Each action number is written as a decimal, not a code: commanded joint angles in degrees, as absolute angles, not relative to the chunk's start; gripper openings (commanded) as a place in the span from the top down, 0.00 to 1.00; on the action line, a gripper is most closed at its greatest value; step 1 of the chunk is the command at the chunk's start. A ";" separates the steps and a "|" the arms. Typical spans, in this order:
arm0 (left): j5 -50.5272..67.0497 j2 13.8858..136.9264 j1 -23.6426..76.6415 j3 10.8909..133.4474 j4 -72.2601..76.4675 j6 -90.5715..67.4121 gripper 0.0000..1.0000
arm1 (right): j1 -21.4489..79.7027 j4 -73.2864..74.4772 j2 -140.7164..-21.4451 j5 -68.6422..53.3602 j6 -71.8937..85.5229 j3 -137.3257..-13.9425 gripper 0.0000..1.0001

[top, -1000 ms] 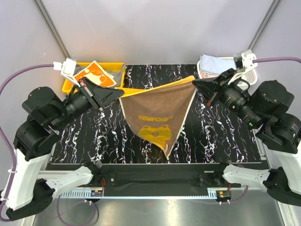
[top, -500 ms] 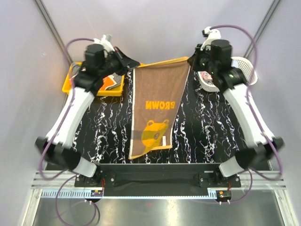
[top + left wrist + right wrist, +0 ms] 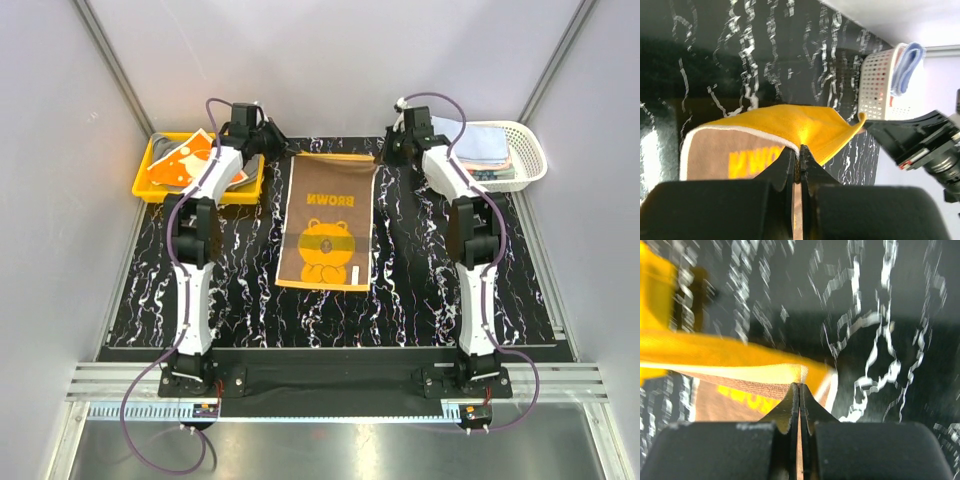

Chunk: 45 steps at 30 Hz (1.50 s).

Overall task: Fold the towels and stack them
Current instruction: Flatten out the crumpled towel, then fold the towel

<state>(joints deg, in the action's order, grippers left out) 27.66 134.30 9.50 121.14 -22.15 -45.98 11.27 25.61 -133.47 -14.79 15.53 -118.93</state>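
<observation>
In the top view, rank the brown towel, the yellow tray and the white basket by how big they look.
1. brown towel: spread out, its far edge held up, clearly the largest.
2-3. yellow tray and white basket: they look about alike. The tray is perhaps slightly wider, but it is too close to rank.

The brown towel carries a yellow bear print and lettering, its underside yellow — the desk is black with white veining. Far-left corner, a yellow tray; far-right, a white lattice basket.
</observation>
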 commanded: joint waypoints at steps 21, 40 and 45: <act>16.44 102.58 11.78 79.13 -17.22 -41.05 1.00 | 15.90 11.08 -101.26 -11.87 21.79 -75.69 1.00; 15.12 84.29 14.15 55.02 -16.52 -40.96 1.00 | 22.76 11.69 -84.82 -7.38 24.08 -56.52 1.00; 14.94 81.13 14.50 52.04 -16.79 -40.43 1.00 | 24.08 11.78 -83.41 -7.21 24.34 -54.67 1.00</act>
